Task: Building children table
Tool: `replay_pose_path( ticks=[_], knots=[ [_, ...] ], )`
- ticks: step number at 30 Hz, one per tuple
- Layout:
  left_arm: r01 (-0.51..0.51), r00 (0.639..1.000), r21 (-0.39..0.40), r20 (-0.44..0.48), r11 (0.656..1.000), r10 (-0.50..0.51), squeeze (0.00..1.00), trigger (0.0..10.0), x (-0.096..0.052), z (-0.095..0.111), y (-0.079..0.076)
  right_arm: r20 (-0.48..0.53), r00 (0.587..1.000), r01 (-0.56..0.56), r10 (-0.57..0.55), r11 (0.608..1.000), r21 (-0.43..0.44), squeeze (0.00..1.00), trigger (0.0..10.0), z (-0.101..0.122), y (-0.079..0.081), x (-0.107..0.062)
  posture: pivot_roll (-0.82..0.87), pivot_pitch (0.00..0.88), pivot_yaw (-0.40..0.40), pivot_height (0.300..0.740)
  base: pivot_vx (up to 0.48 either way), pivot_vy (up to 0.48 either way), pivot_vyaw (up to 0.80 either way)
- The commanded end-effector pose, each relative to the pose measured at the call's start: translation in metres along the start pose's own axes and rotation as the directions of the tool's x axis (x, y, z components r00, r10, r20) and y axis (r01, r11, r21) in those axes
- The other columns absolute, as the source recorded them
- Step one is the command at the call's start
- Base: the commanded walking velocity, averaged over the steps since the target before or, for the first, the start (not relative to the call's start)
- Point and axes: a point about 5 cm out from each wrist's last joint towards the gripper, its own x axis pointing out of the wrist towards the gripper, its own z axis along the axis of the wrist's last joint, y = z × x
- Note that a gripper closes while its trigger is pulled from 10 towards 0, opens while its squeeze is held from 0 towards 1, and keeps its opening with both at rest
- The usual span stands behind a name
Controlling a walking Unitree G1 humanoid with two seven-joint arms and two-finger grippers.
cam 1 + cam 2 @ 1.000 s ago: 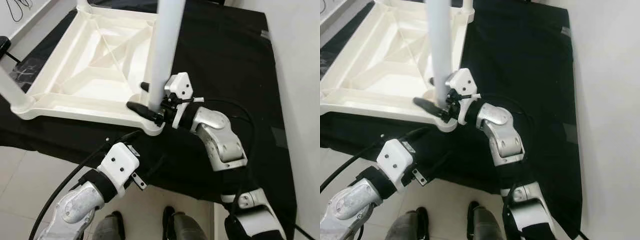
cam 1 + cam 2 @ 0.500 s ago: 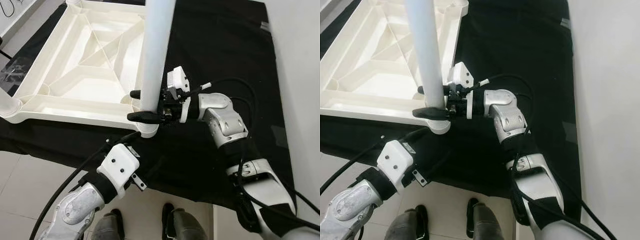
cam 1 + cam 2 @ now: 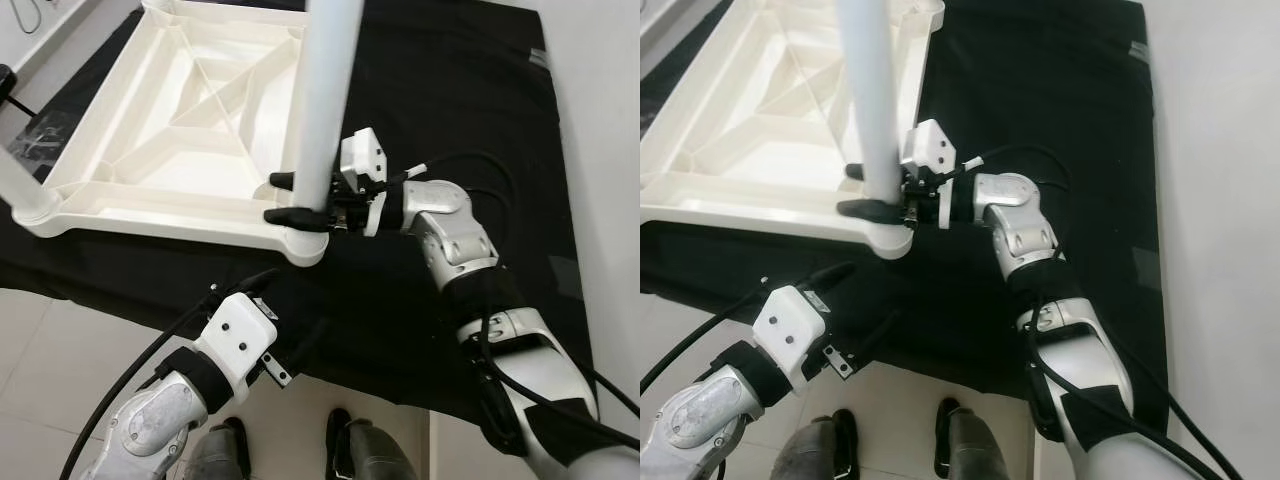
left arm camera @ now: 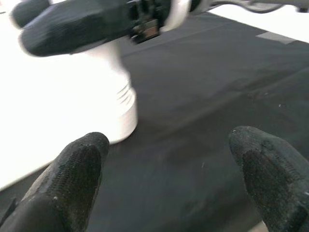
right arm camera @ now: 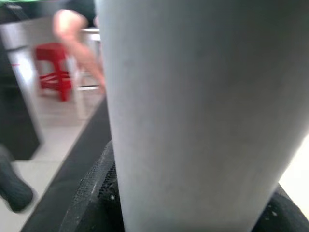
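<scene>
while it lies upside down, table top (image 3: 180, 120): white plastic, ribs cross its underside, it rests on the black cloth (image 3: 450, 110).
cloth: it covers the work table under the table top; pale tiles (image 3: 60, 350) lie beside it.
legs: two can be seen, both white round tubes.
near leg (image 3: 325, 100): stands up in the corner socket (image 3: 300, 243) closest to the robot.
second leg (image 3: 20, 180): stands at the corner on the robot's left.
right tool (image 3: 290, 198): its two black fingers are pinching the near leg low down, one on each side, just above the socket.
left tool (image 4: 164, 188): its two fingers are spread wide apart with nothing between them, over the black cloth near the socket corner.
far room: a red stool (image 5: 53, 72) and a person's leg (image 5: 79, 43), both blurry.
</scene>
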Motion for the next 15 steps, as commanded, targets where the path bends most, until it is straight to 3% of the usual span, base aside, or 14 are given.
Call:
replay_pose_path(
  ticks=[1,2,3,5,6,7,9,10,12,15],
  knots=[
    [0.004,1.0,-0.003,-0.005,1.0,-0.004,0.0,10.0,-0.005,0.0,-0.004,-0.251,0.925,0.307,-0.285,0.95,0.055,0.0,0.0,-0.042,0.011,-0.024,0.08,0.309,-0.101,0.74,0.0,0.0,0.0],
    [0.004,1.0,-0.003,-0.005,1.0,-0.004,0.0,10.0,-0.005,0.0,-0.004,-0.251,0.925,0.307,-0.285,0.95,0.055,0.0,0.0,-0.042,0.011,-0.024,0.08,0.309,-0.101,0.74,0.0,0.0,0.0],
    [0.0,1.0,-0.003,-0.007,1.0,0.0,0.0,10.0,-0.006,0.0,-0.003,-0.277,0.899,0.367,-0.34,0.929,0.051,0.0,0.0,-0.047,0.014,-0.027,0.08,0.309,-0.101,0.74,0.0,0.0,0.0],
    [-0.014,1.0,-0.014,-0.009,1.0,0.014,0.0,10.0,-0.007,0.001,-0.002,-0.404,0.766,0.611,-0.501,0.762,0.215,0.0,0.0,-0.063,0.056,-0.03,0.08,0.322,-0.11,0.74,0.0,0.0,0.0],
    [-0.014,1.0,-0.014,-0.009,1.0,0.014,0.0,10.0,-0.007,0.001,-0.002,-0.404,0.766,0.611,-0.501,0.762,0.215,0.0,0.0,-0.063,0.056,-0.03,0.08,0.322,-0.11,0.74,0.0,0.0,0.0],
    [-0.018,1.0,-0.018,-0.013,1.0,0.018,0.0,10.0,-0.009,0.0,-0.002,-0.412,0.742,0.639,-0.528,0.743,0.199,0.0,0.0,-0.063,0.075,-0.025,0.07,0.321,-0.095,0.74,0.0,0.0,0.0],
    [-0.015,1.0,-0.021,-0.021,1.0,0.014,0.0,10.0,-0.009,-0.002,-0.004,-0.409,0.733,0.652,-0.544,0.733,0.194,0.0,0.0,-0.063,0.083,-0.02,0.07,0.313,-0.093,0.74,0.0,0.0,0.0],
    [-0.015,1.0,-0.021,-0.021,1.0,0.014,0.0,10.0,-0.009,-0.002,-0.004,-0.409,0.733,0.652,-0.544,0.733,0.194,0.0,0.0,-0.063,0.083,-0.02,0.07,0.313,-0.093,0.74,0.0,0.0,0.0],
    [0.01,0.999,-0.011,-0.036,1.0,-0.01,0.0,10.0,-0.012,-0.007,-0.008,-0.358,0.778,0.597,-0.515,0.784,0.169,0.0,0.0,-0.06,0.081,-0.004,0.07,0.313,-0.096,0.74,0.0,0.0,0.0],
    [0.013,0.999,-0.005,-0.041,1.0,-0.013,0.0,10.0,-0.013,-0.007,-0.007,-0.342,0.786,0.589,-0.516,0.793,0.156,0.0,0.2,-0.057,0.074,0.001,0.07,0.312,-0.101,0.74,0.0,0.0,0.0]
  ],
)
